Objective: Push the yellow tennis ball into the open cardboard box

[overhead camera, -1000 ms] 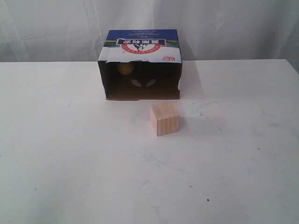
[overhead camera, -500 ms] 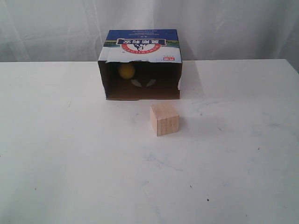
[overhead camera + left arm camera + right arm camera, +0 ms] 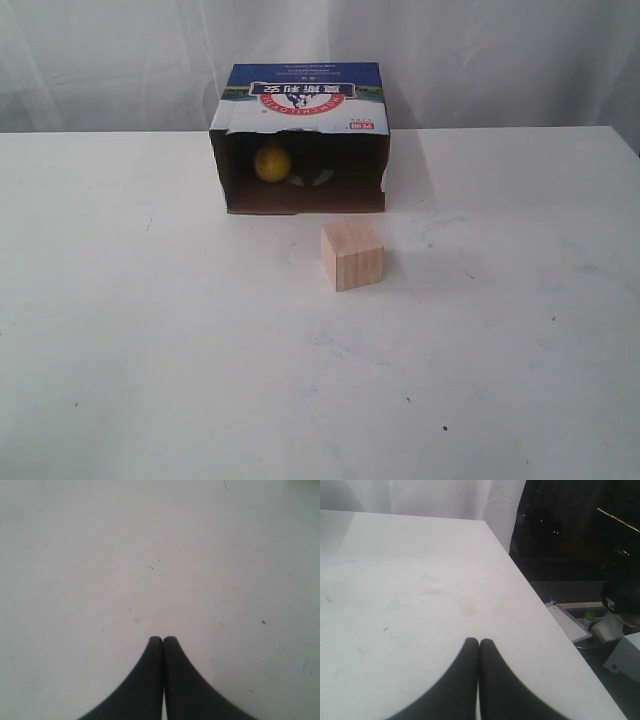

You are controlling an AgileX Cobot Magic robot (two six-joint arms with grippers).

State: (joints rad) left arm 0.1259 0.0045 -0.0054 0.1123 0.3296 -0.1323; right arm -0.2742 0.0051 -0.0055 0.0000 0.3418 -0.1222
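Note:
The yellow tennis ball lies inside the open cardboard box, in the left part of its dark inside, near the mouth. The box stands at the back middle of the white table, its blue-and-white printed top facing up. Neither arm shows in the exterior view. In the left wrist view my left gripper is shut over bare table, holding nothing. In the right wrist view my right gripper is shut too, empty, over the table near its edge.
A pale wooden cube sits on the table just in front of the box's right half. White curtains hang behind the table. Beyond the table's edge, the right wrist view shows a dark area with equipment.
The ball has rolled forward inside the box, from deep in the shadow towards the mouth, and looks brighter. The cube and the box have not moved.

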